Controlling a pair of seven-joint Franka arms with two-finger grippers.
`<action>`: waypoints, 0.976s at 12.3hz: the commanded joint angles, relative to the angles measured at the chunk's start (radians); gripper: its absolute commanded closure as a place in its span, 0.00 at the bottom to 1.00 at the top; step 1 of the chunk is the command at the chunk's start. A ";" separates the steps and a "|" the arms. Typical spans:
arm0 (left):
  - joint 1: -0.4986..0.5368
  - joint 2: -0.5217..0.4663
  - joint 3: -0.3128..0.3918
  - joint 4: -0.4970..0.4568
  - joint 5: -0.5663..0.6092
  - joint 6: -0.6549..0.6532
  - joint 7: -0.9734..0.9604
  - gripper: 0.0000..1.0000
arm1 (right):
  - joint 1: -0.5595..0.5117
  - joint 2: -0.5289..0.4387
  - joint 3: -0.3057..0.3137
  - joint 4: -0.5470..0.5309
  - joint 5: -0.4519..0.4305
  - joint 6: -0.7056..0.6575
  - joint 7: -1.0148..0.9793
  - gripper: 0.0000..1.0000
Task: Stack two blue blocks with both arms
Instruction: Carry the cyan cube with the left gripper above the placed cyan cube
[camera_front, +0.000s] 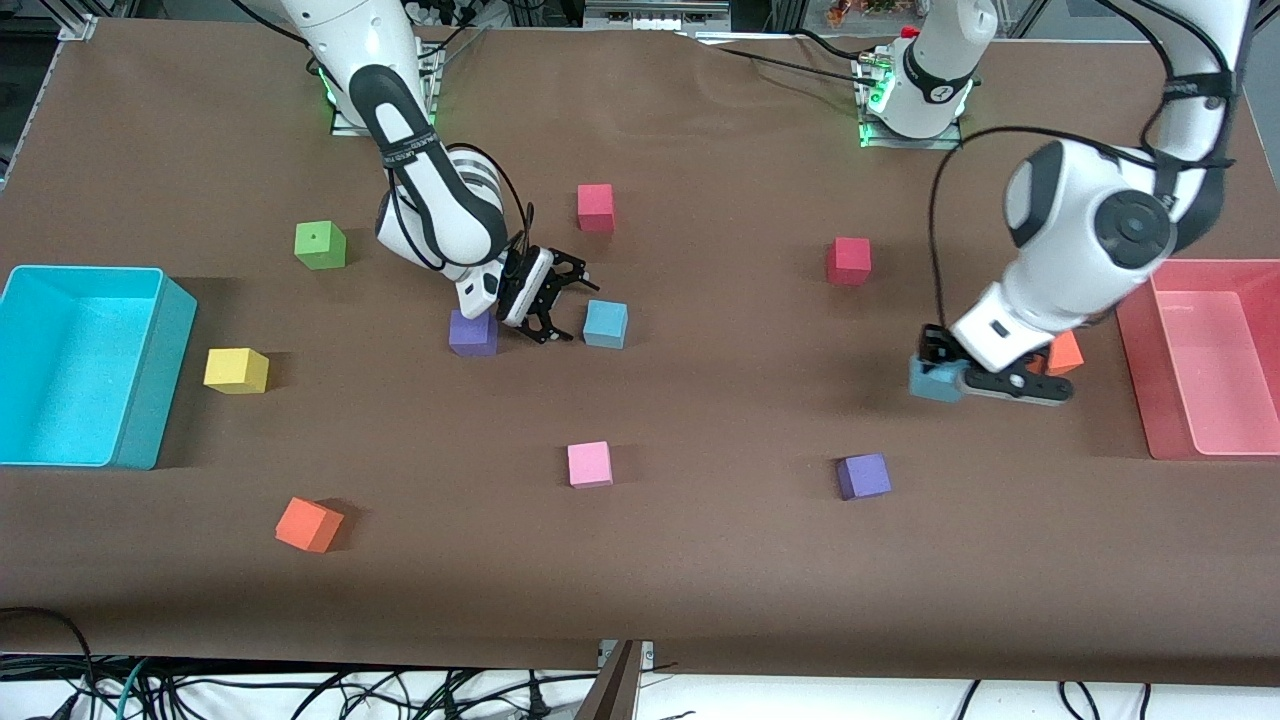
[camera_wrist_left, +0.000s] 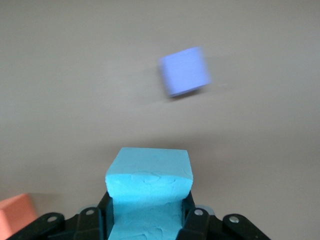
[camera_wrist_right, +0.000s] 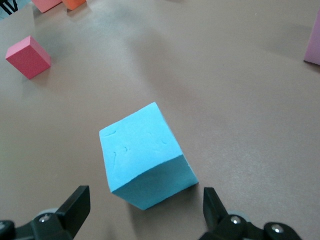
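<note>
Left claw (camera_front: 945, 372) is pinching one blue block (camera_front: 934, 381), held up over the desk (camera_front: 700, 560) toward the left arm's end. In the left wrist view the block (camera_wrist_left: 148, 195) sits clamped between the two fingers (camera_wrist_left: 95, 220). A purple cube (camera_front: 863, 476) lies on the desk nearer the front camera than that spot; the left wrist view shows it blurred (camera_wrist_left: 184, 70). An orange cube (camera_front: 1064, 352) sits just beside the claw, partly hidden by it, and the pink bin (camera_front: 1200, 440) stands at that end.

Right claw (camera_front: 549, 295) is spread, nothing in it, low over the desk just beside the second blue block (camera_front: 605, 324), on the side toward the right arm's end. Right wrist view: block (camera_wrist_right: 145, 156) rests on the desk, tilted off-square to the fingers (camera_wrist_right: 75, 206), not touching them.

Another purple cube (camera_front: 473, 332) sits beside the claw, toward the right arm's end. Cyan bin (camera_front: 150, 400) stands at that end of the desk.
</note>
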 joint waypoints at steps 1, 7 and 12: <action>-0.123 0.046 -0.073 0.061 -0.021 -0.015 -0.222 1.00 | 0.017 0.015 -0.017 0.016 0.024 0.011 -0.042 0.00; -0.397 0.294 -0.101 0.347 -0.085 -0.003 -0.622 1.00 | 0.017 0.013 -0.020 0.015 0.024 0.005 -0.109 0.00; -0.530 0.459 -0.072 0.492 -0.044 -0.005 -0.742 1.00 | 0.017 0.009 -0.034 0.003 0.025 0.000 -0.144 0.00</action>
